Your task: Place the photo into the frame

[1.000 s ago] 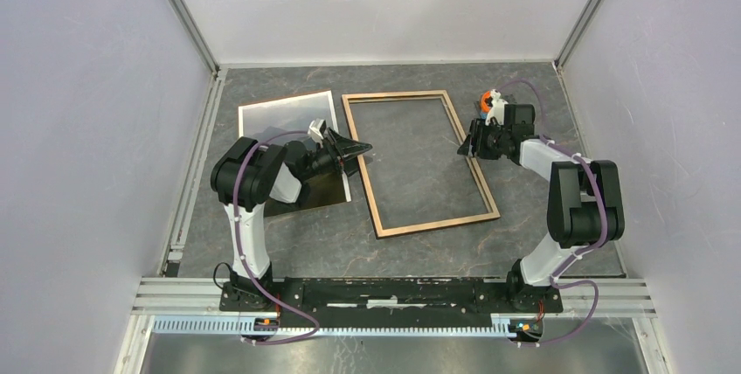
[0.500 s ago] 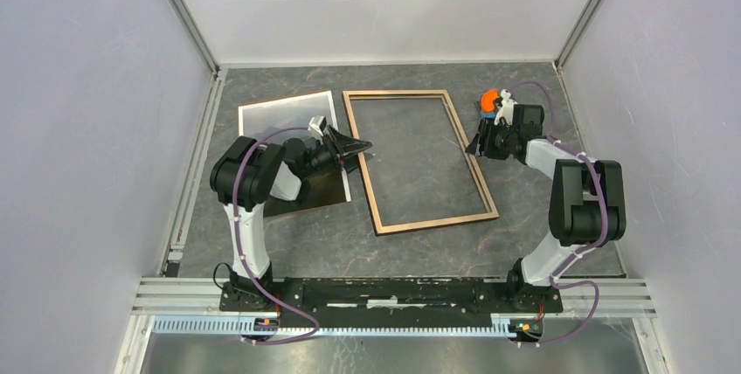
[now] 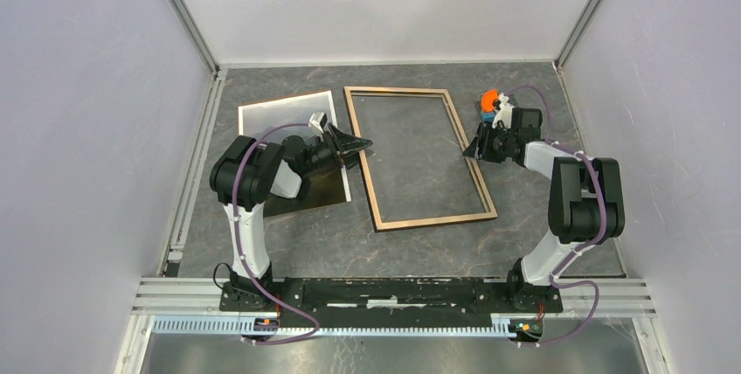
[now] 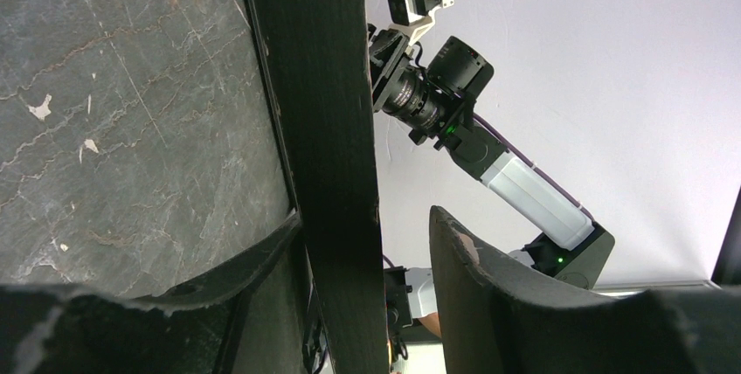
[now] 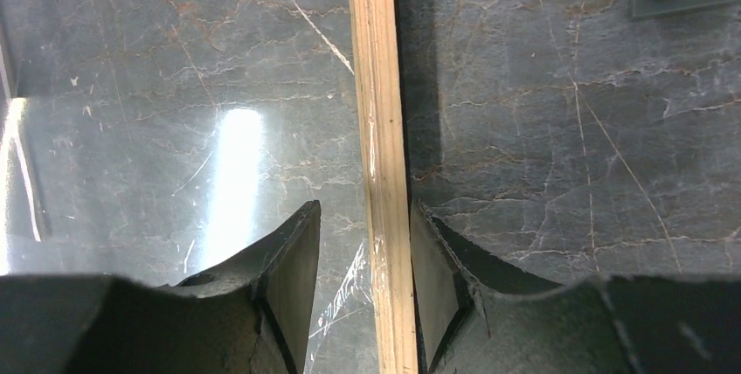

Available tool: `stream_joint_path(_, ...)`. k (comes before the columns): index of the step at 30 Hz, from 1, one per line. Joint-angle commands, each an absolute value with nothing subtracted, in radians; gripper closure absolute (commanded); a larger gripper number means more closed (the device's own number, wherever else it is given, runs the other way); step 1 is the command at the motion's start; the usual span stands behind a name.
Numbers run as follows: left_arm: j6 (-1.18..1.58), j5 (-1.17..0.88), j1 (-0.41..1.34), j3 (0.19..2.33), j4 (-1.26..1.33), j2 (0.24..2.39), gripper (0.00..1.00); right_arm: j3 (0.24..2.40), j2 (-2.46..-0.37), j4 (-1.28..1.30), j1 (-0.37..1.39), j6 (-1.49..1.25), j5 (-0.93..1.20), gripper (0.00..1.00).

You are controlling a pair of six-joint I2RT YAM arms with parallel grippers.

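Wrist cams show what the overhead can't. The left gripper [image 4: 365, 217] has its jaws partway apart around the left rail of the frame [image 4: 319, 86], which looks black from there. The rail sits snug against one finger with a gap at the other, so nothing's clamped. Same deal for the right gripper [image 5: 364, 208]: it straddles the light-wood right rail, which touches one finger only. From above, the frame is tilted mid-table [image 3: 419, 252], its left side raised, with a band of bare top between its near rail and the arm bases. The photo [image 3: 281, 114] lies just left of the frame, partly under the left arm. Farther back, a grey studded plate [image 3: 486, 112] with an orange piece [image 3: 489, 97] sits just behind the right gripper, near the wall.
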State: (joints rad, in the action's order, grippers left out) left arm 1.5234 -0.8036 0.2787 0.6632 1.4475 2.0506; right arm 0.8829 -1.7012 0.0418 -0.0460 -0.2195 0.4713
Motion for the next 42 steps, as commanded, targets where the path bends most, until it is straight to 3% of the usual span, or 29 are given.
stream_joint_path(1,1.558,-0.827,0.272,0.704,1.555,2.008,0.44,0.879,-1.682,0.007,-0.044,-0.227,0.501,0.52)
stream_joint_path(26,1.583,-0.83,0.265,0.718,1.556,2.02,0.45,0.894,-1.628,0.044,-0.044,-0.199,0.465,0.48)
stream_joint_path(32,1.583,-0.831,0.265,0.72,1.556,2.016,0.45,0.875,-1.658,0.01,-0.044,-0.219,0.508,0.55)
stream_joint_path(42,1.585,-0.83,0.264,0.72,1.555,2.015,0.47,0.867,-1.69,0.008,-0.042,-0.224,0.505,0.55)
